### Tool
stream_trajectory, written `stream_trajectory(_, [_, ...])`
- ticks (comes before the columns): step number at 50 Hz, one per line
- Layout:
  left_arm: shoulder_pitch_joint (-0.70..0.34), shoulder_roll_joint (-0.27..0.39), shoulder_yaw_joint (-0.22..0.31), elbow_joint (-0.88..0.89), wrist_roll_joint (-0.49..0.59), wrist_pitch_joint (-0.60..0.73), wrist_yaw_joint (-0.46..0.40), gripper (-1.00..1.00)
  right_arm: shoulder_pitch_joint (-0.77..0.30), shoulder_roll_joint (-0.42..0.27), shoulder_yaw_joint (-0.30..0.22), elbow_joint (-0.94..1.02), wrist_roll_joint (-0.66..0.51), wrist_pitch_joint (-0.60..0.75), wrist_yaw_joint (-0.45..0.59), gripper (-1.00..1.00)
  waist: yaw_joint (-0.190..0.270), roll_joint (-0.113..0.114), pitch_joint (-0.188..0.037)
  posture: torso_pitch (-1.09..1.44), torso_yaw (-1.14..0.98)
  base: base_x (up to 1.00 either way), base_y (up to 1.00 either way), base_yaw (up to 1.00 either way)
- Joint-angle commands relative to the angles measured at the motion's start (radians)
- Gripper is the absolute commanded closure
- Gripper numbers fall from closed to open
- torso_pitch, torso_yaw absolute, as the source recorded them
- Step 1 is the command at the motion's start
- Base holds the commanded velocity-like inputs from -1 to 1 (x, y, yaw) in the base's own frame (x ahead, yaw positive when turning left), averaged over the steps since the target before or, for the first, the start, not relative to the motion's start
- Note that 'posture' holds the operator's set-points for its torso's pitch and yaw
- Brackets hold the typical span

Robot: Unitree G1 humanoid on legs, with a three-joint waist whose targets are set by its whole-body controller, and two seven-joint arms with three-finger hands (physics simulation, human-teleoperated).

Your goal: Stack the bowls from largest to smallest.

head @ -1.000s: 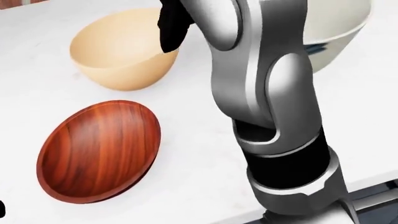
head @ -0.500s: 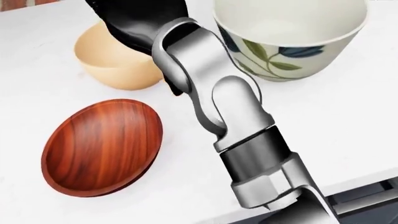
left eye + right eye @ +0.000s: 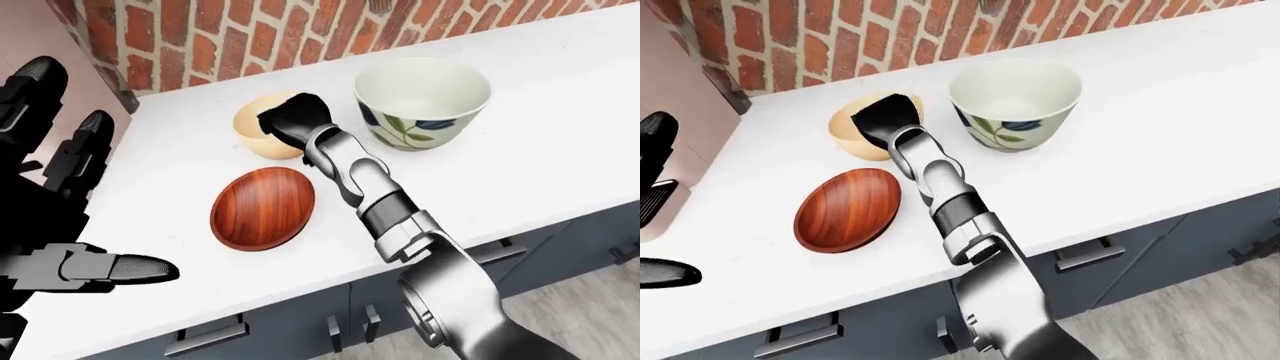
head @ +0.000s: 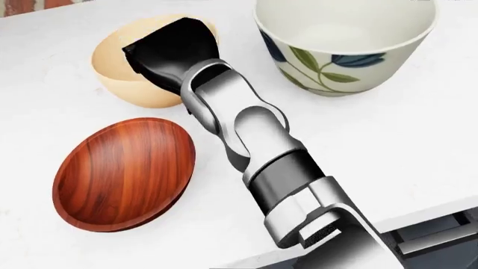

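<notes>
Since half a second ago the right arm has swung lower and further left in the head view, so the right hand (image 4: 173, 55) now sits squarely over the tan bowl (image 4: 123, 78), where before it reached past the bowl's top edge. The black hand covers the right half of that bowl's opening and its right rim (whether the fingers are clenched on the rim or merely resting inside is hidden by the back of the hand, so I cannot tell). The grey forearm (image 4: 250, 140) runs from the wrist down and to the right, out the bottom of the view. Just below the tan bowl, apart from it and left of the forearm, lies the shallow red wooden bowl (image 4: 123, 174), tilted on the white counter (image 4: 418, 145). To the right of the hand, near but not touching, stands the large white bowl with the leaf pattern (image 4: 343, 47), upright and the tallest of the three. In the left-eye view the left hand (image 3: 60, 225) hangs at the left edge with its fingers spread and nothing in them, well apart from all the bowls. A brick wall (image 3: 230, 34) rises behind the counter, and dark cabinet fronts (image 3: 290, 322) sit below it.
</notes>
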Motion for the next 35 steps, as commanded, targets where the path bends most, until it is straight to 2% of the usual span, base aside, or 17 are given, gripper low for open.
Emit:
stream_trajectory(1, [-0.011,0.012,0.018,-0.004,0.023,-0.026,-0.009,-1.0,-0.038,-0.001,-0.007,-0.018,0.005,0.006,-0.04,-0.01,0.001,0.007,-0.022,0.0,0.0,0.0,0.0,0.0])
stream_trajectory(3, [-0.006,0.005,0.023,-0.01,0.026,-0.023,-0.015,-1.0,-0.039,0.001,-0.005,-0.006,0.006,0.008,-0.05,0.11,0.001,0.007,-0.023,0.0,0.0,0.0,0.0,0.0])
stream_trajectory(4, [-0.003,0.002,0.027,-0.009,0.028,-0.023,-0.02,-1.0,-0.038,0.002,-0.005,-0.009,0.007,0.012,-0.048,0.27,0.001,0.007,-0.023,0.0,0.0,0.0,0.0,0.0])
stream_trajectory(5, [0.0,0.0,0.031,-0.011,0.031,-0.023,-0.026,-1.0,-0.038,0.002,-0.004,-0.003,0.007,0.012,-0.054,0.34,0.001,0.007,-0.023,0.0,0.0,0.0,0.0,0.0])
stream_trajectory(10, [0.002,-0.005,0.038,-0.013,0.033,-0.021,-0.032,-1.0,-0.048,-0.002,-0.006,0.016,0.011,0.02,-0.075,0.56,0.002,0.007,-0.023,0.0,0.0,0.0,0.0,0.0])
stream_trajectory(12, [0.007,-0.009,0.041,-0.018,0.034,-0.021,-0.037,-1.0,-0.05,-0.001,-0.006,0.015,0.012,0.027,-0.087,0.76,0.003,0.006,-0.023,0.0,0.0,0.0,0.0,0.0])
stream_trajectory(14, [0.009,-0.008,0.048,-0.019,0.026,-0.021,-0.037,-1.0,-0.048,0.003,-0.009,0.01,0.019,0.037,-0.094,0.76,0.004,0.006,-0.023,0.0,0.0,0.0,0.0,0.0])
stream_trajectory(17, [0.012,-0.02,0.036,-0.019,0.056,-0.024,-0.057,-1.0,-0.062,-0.002,-0.012,0.02,0.026,0.048,-0.112,0.98,0.005,0.005,-0.023,0.0,0.0,0.0,0.0,0.0])
stream_trajectory(25, [-0.003,0.015,0.055,-0.017,-0.008,-0.017,-0.015,-1.0,-0.1,-0.031,-0.031,-0.149,0.062,0.05,-0.003,1.0,0.004,0.002,-0.019,0.0,0.0,0.0,0.0,0.0])
stream_trajectory(29, [-0.012,0.034,0.044,-0.016,-0.033,-0.023,0.015,-1.0,-0.118,-0.045,-0.044,-0.238,0.084,0.05,0.061,1.0,0.004,0.0,-0.015,0.0,0.0,0.0,0.0,0.0])
stream_trajectory(35, [-0.015,0.075,0.057,-0.004,-0.091,-0.033,0.059,-1.0,-0.169,-0.068,-0.068,-0.421,0.127,0.071,0.225,1.0,0.001,-0.002,-0.011,0.0,0.0,0.0,0.0,0.0])
